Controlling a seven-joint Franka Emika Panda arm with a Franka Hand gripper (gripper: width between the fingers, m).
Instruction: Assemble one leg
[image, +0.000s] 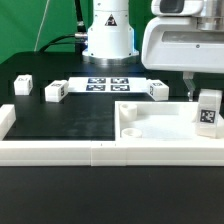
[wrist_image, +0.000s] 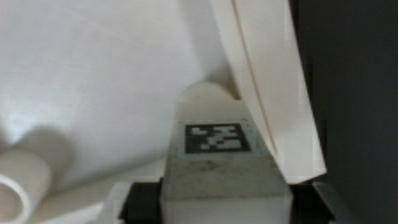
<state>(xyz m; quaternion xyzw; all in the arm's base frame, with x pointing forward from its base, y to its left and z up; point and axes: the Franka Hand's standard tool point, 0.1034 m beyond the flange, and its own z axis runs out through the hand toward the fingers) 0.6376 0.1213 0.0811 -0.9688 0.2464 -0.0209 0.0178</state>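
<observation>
- Exterior view: the gripper (image: 204, 98) hangs at the view's right, over the right end of the big white tray (image: 160, 128), with the arm's bulky white wrist housing above it.
- A leg (image: 208, 111), a small white block with a black-and-white tag on its face, sits between the fingers, upright and just above the tray's floor; whether its base touches the floor is not clear.
- Wrist view: the same leg (wrist_image: 217, 140) rises from between the two dark finger pads (wrist_image: 139, 201), which press on its lower sides, so the jaws are closed narrowly on it.
- In the wrist view the tray's raised rim (wrist_image: 267, 90) runs as a long white strip just beside the leg, and a round white shape (wrist_image: 22, 180) shows at the edge of the picture.
- Three more legs lie loose on the black table (image: 60, 115): one (image: 22, 85) far to the exterior view's left, one (image: 54, 93) near it, and one (image: 157, 90) just behind the tray.
- The marker board (image: 106, 84) lies flat between the second and third loose legs, in front of the arm's white base (image: 107, 35).
- A white ledge (image: 60, 150) runs across the black table, which goes on in front of it.
</observation>
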